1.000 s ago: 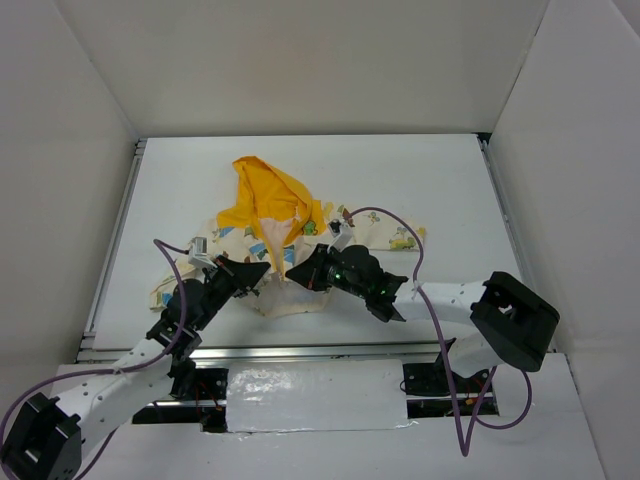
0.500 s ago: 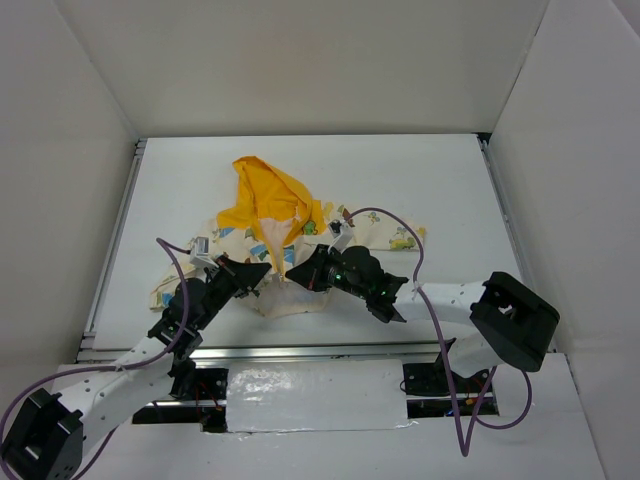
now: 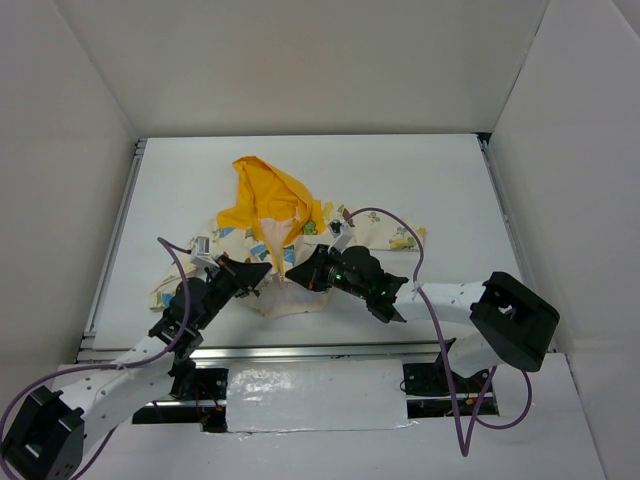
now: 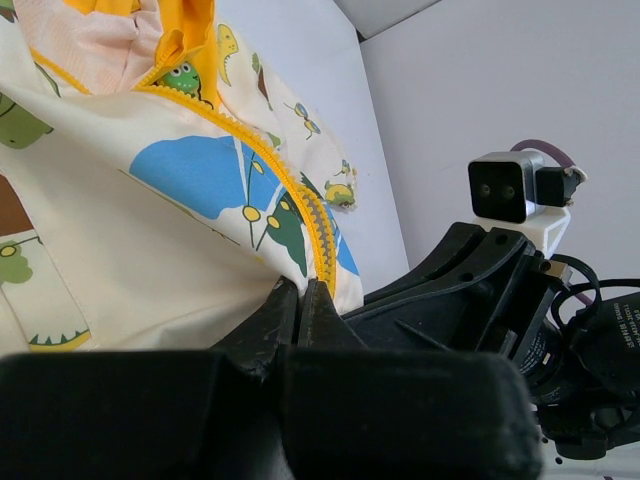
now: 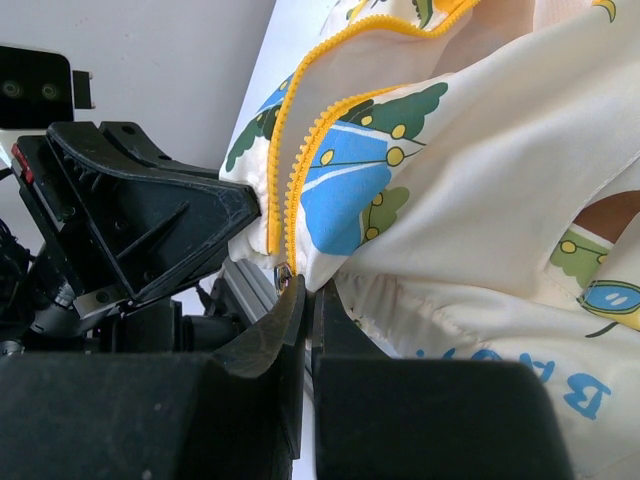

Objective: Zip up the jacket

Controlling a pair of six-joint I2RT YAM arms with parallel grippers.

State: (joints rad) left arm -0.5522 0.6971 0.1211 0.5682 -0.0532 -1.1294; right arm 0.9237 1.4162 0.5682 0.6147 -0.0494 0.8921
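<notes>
The jacket [image 3: 285, 235] lies crumpled on the white table [image 3: 420, 180], with its yellow hood [image 3: 262, 190] toward the far side and its hem [image 3: 285, 308] toward the arms. The left gripper [image 3: 263, 271] is clamped on the cloth at the hem, right beside the lower end of the yellow zipper [image 4: 292, 200]. The right gripper [image 3: 293, 272], nearly touching it, is pinched tight on the hem at the zipper's foot.
</notes>
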